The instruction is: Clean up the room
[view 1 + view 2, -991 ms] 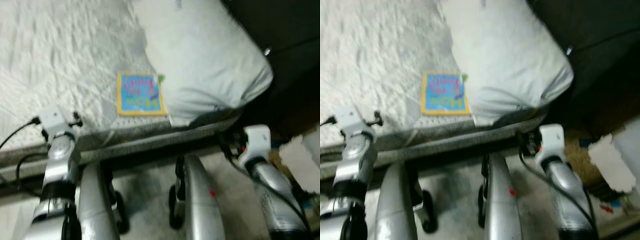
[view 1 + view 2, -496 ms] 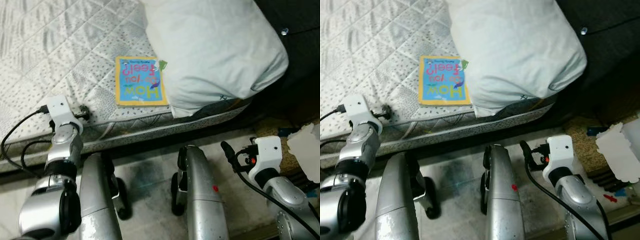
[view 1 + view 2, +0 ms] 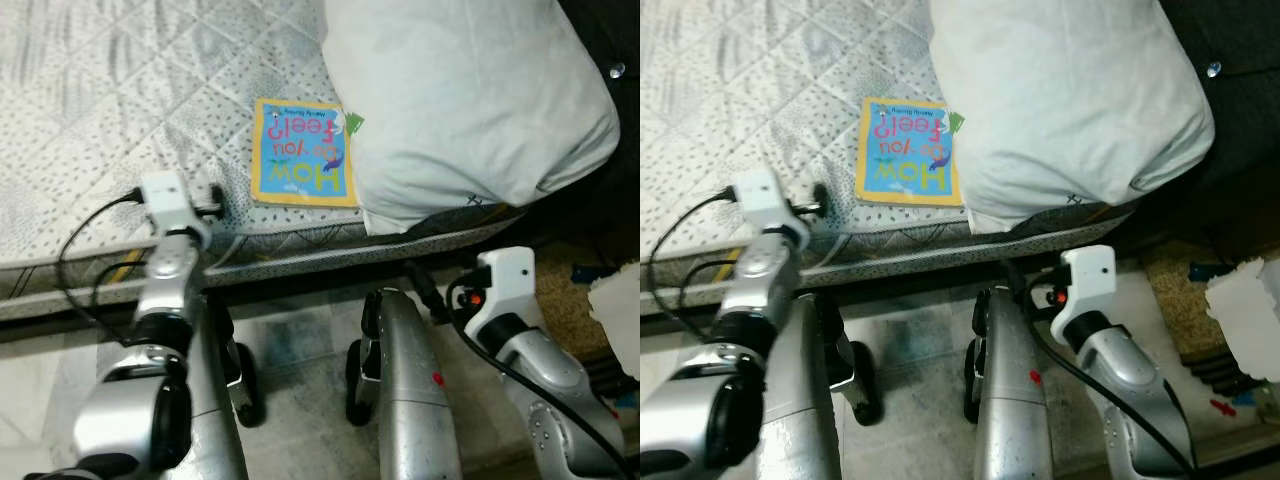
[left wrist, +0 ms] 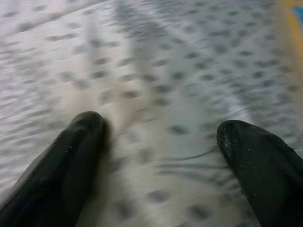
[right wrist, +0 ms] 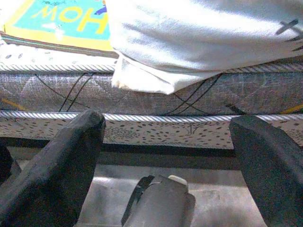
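Observation:
A children's book [image 3: 301,165] with a yellow border and blue cover lies flat on the quilted mattress [image 3: 120,110], its right edge against a big white pillow [image 3: 470,100]. My left gripper [image 3: 212,200] is over the mattress edge, a short way left of the book. In the left wrist view it [image 4: 161,137] is open just above the dotted fabric, with the book's yellow edge [image 4: 291,19] at the corner. My right gripper [image 3: 425,295] is low in front of the bed side, open and holding nothing [image 5: 165,137]. It faces the mattress piping below the book [image 5: 61,23] and pillow [image 5: 203,33].
My silver legs [image 3: 400,400] stand on the grey floor close against the bed side [image 3: 300,255]. A dark headboard [image 3: 610,40] rises behind the pillow. A white torn sheet [image 3: 620,310] and small clutter lie on the floor at the right.
The view has shifted. My left arm has lowered and reached over the mattress edge toward the book. My right arm has swung in toward the bed side.

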`<state>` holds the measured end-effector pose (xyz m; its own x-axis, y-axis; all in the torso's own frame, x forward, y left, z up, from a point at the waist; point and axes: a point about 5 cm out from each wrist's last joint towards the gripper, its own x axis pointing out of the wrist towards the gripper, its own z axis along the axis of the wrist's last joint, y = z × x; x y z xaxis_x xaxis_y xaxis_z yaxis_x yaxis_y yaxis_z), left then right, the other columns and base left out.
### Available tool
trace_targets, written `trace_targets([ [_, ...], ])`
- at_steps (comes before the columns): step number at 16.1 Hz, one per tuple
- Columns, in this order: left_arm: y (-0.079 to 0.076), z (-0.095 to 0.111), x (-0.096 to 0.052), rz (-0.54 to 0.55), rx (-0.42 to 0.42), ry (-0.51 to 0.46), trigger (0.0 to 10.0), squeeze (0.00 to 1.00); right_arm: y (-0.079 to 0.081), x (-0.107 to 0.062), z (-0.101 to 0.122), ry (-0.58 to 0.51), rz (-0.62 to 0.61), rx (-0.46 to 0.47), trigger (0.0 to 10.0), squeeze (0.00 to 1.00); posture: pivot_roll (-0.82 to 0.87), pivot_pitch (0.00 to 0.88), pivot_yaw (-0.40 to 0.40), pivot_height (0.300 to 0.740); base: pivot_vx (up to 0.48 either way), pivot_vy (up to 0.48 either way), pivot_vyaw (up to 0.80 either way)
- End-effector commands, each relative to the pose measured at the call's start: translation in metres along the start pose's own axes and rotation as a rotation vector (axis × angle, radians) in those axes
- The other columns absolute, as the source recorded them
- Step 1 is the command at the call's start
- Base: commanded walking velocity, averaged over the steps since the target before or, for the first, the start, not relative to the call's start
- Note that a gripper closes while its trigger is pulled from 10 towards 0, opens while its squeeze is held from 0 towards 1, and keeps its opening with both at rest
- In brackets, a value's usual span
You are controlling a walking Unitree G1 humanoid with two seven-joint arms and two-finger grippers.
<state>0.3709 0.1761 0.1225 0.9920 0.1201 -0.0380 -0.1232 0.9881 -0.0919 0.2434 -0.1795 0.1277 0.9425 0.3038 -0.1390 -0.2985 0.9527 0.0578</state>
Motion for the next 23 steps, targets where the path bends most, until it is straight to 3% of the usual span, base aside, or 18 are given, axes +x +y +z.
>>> trace_targets([
  [1, -0.002, -0.014, -0.006, -0.03, 0.007, 0.04, 10.0, 0.0, -0.002, -0.003, -0.009, 0.045, -0.015, 0.009, 10.0, 0.0, -0.21, 0.404, -0.058, 0.546, 0.0, 0.0, 0.0],
  [2, -0.003, -0.021, -0.007, -0.046, -0.03, 0.08, 10.0, 0.0, -0.002, -0.001, -0.007, 0.048, -0.01, 0.015, 10.0, 0.0, -0.21, 0.402, -0.058, 0.546, 0.0, 0.0, 0.0],
  [3, -0.004, -0.028, -0.008, -0.078, 0.006, 0.132, 10.0, 0.0, -0.002, 0.0, -0.006, 0.045, -0.009, 0.014, 10.0, 0.0, -0.22, 0.399, -0.058, 0.546, 0.0, 0.0, 0.0],
  [4, -0.008, -0.029, -0.007, -0.107, -0.021, 0.143, 10.0, 0.0, -0.003, 0.001, -0.005, 0.041, -0.011, 0.011, 10.0, 0.0, -0.22, 0.397, -0.057, 0.546, 0.0, 0.0, 0.0],
  [10, -0.042, -0.036, -0.012, -0.309, -0.002, 0.198, 10.0, 0.0, 0.0, 0.007, -0.004, 0.029, -0.007, 0.015, 10.0, 0.0, -0.21, 0.383, -0.055, 0.546, 0.0, 0.0, 0.0],
  [23, -0.063, -0.042, -0.016, -0.464, 0.021, 0.253, 10.0, 0.0, 0.001, 0.019, -0.002, 0.005, 0.004, 0.012, 10.0, 0.0, -0.2, 0.349, -0.052, 0.546, 0.0, 0.0, 0.0],
])
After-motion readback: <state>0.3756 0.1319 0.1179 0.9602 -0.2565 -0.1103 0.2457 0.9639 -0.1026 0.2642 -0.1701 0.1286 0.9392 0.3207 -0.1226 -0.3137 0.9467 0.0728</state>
